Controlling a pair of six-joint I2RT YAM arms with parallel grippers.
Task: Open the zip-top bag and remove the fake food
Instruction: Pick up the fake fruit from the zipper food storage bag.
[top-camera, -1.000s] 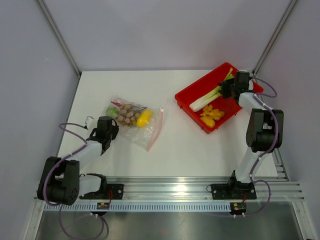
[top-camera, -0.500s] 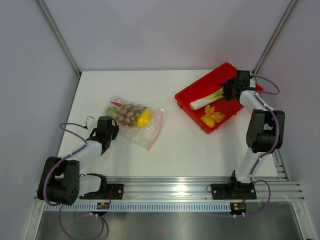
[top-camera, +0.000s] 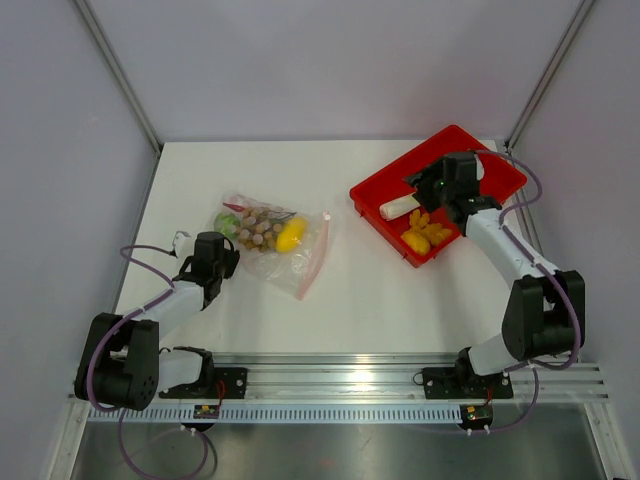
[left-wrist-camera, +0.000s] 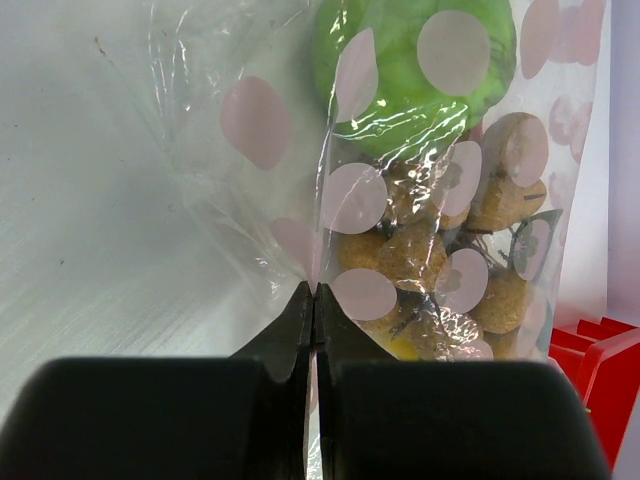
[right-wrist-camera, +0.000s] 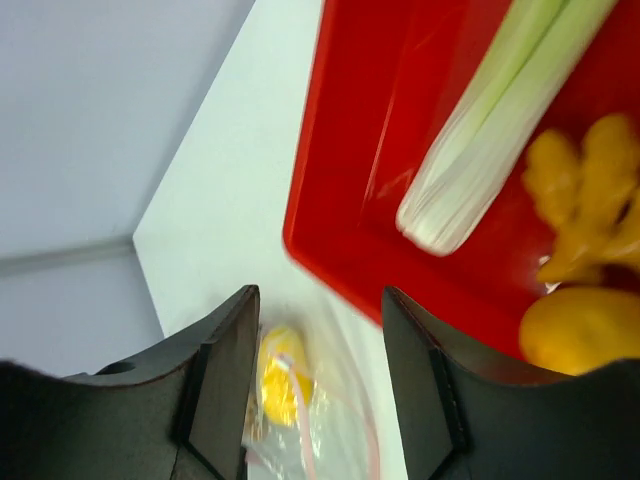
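Note:
The zip-top bag (top-camera: 275, 250) lies left of centre on the table, its pink zip strip (top-camera: 312, 258) facing right. Inside it are a green round fruit (left-wrist-camera: 410, 70), tan balls (left-wrist-camera: 420, 255) and a yellow piece (top-camera: 290, 235). My left gripper (top-camera: 215, 250) is shut on the bag's clear dotted plastic at its left end (left-wrist-camera: 314, 290). My right gripper (top-camera: 435, 185) hovers open and empty over the red tray (top-camera: 375, 205), its fingertips (right-wrist-camera: 320, 295) pointing toward the bag. A celery stalk (right-wrist-camera: 490, 130) and yellow-orange pieces (right-wrist-camera: 580, 330) lie in the tray.
The red tray sits at the back right of the white table (top-camera: 350, 310), its near corner toward the bag. Grey walls and metal posts (top-camera: 120, 75) enclose the table. An aluminium rail (top-camera: 350, 375) runs along the near edge.
My right gripper has opened and let go of the celery, which now lies in the tray, and the arm has swung left over the tray. The left gripper and bag have stayed put.

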